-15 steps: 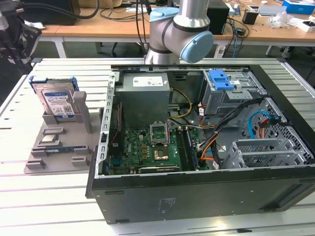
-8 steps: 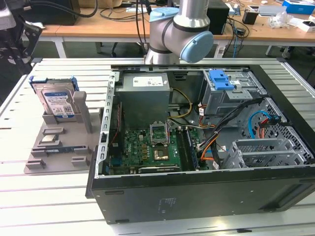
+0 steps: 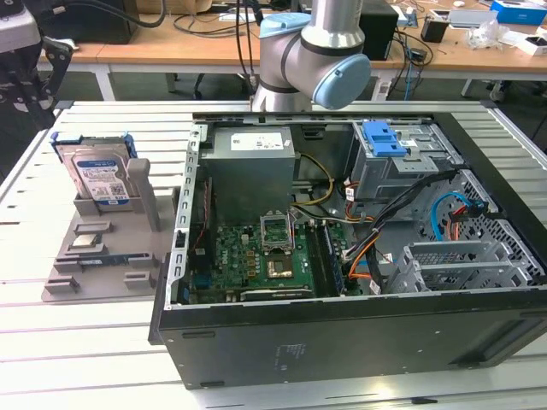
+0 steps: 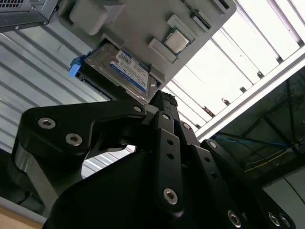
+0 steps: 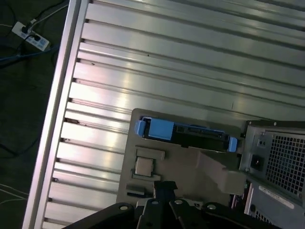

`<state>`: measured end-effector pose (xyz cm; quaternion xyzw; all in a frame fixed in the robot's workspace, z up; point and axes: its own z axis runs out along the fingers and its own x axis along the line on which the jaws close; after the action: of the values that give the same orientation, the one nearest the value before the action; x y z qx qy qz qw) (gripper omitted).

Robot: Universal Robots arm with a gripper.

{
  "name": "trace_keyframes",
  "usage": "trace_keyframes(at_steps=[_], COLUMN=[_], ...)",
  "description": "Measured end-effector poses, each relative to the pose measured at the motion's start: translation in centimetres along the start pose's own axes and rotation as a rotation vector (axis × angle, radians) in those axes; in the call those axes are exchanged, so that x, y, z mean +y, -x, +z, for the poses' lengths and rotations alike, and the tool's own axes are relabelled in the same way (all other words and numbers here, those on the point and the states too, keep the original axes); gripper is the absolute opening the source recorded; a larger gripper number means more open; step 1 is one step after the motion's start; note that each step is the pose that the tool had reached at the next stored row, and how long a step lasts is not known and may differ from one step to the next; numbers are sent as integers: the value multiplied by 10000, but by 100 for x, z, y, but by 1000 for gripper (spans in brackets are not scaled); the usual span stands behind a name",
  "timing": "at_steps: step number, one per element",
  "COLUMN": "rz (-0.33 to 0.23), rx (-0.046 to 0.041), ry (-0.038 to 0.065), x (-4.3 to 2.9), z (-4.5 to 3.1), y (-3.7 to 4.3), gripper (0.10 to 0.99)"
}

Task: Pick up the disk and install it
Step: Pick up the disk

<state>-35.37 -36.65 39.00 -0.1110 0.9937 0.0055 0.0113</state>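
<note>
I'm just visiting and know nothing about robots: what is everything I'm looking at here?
table: 1, silvery slats, under everything.
computer case: 1, black, open, lying on the table.
holder: 1, grey, on the table, at the exterior view's left of the computer case.
disk: 1, silver with a blue frame, standing on edge in the holder.
processor chip: 1, silver, flat in a recess of the holder.
power supply: 1, grey, inside the computer case.
motherboard: 1, green, on the case floor.
drive cage: 1, grey metal, inside the computer case.
latch piece: 1, blue, atop the drive cage.
robot arm: 1, grey with pale blue caps, behind the computer case.
gripper: 1, black, near the holder, fingers shut on nothing.
</note>
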Motion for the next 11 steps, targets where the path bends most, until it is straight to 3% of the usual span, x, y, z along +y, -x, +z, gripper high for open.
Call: trace_keyframes(at_steps=[5,11], rz=[-1053,-1736], rx=[9,16], ry=[25,41], x=[0,0], z=[0,0], y=[0,0], gripper=[102,102])
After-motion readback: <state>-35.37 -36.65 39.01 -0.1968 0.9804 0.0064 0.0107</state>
